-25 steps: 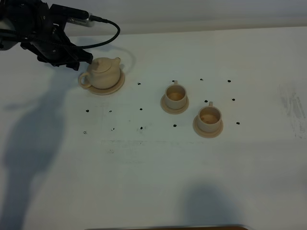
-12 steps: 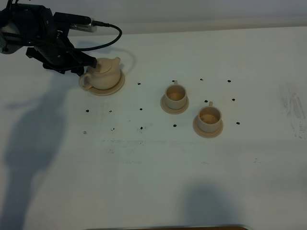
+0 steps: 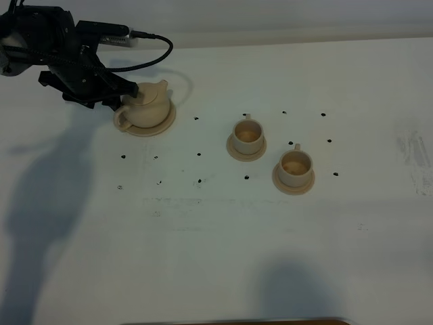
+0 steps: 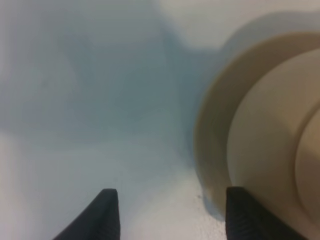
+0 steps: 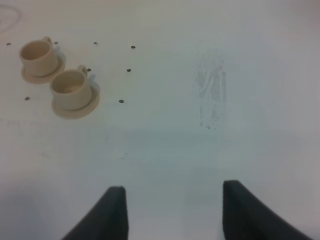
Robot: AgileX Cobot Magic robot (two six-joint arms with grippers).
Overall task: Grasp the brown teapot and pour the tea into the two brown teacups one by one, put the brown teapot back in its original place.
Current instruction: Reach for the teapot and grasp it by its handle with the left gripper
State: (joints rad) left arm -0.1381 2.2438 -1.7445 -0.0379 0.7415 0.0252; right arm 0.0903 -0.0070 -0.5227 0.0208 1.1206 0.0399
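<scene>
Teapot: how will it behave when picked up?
The teapot looks like rigid ceramic, probably brittle and heavy for its size. Its round body may slip in a pinch. Lifted by the side loop handle, it would likely tilt; the saucer underneath may slide.

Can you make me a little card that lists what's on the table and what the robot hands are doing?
Teapot: on its big saucer, lid on
Teacups: two, each on a small saucer
Left gripper: open, close beside the teapot, not holding it
Right gripper: open, over bare table
</scene>
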